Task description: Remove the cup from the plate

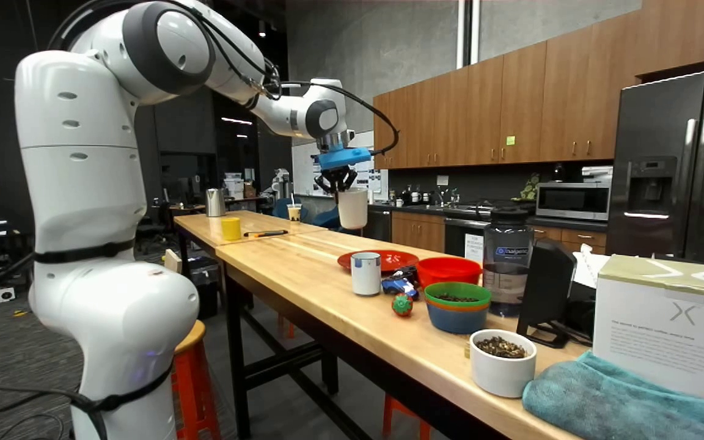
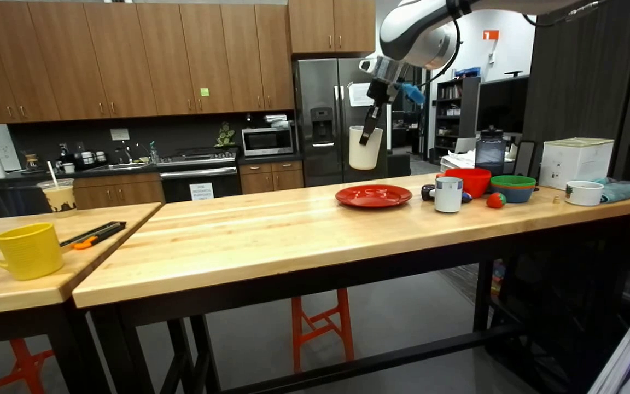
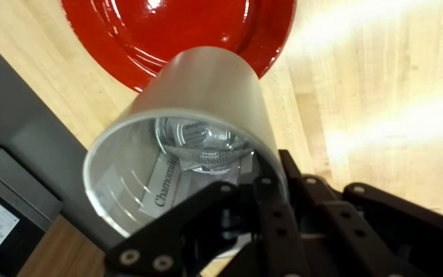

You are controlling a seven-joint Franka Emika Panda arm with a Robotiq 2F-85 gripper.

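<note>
A: Jaws clenched on the wall of the white cup point(image 1: 352, 209), one finger point(image 3: 266, 190) inside, one outside. Arm point(image 1: 74, 195)?

B: Arched out over the wooden table point(image 2: 227, 224) in an exterior view, its end turned downward, the gripper point(image 3: 273, 157) hung below. The cup is held nearly upright, mouth up, higher than the red plate point(image 2: 373, 197) and apart from it; whether straight over it cannot be told.

A: Differences by view?

B: Only the end of the arm point(image 2: 419, 41) is caught in an exterior view. By the wrist view alone is the cup's inside shown: something clear and glossy point(image 3: 206, 134), and flat pale slips point(image 3: 163, 188), one printed "Chamomile."

A: Surfaces?

B: Cup: smooth, cylindrical, taller than wide. Plate: round, glossy, streaked with highlights. Table: pale wood, grain in strips. Teal towel point(image 1: 627, 397): rumpled, fuzzy.
</note>
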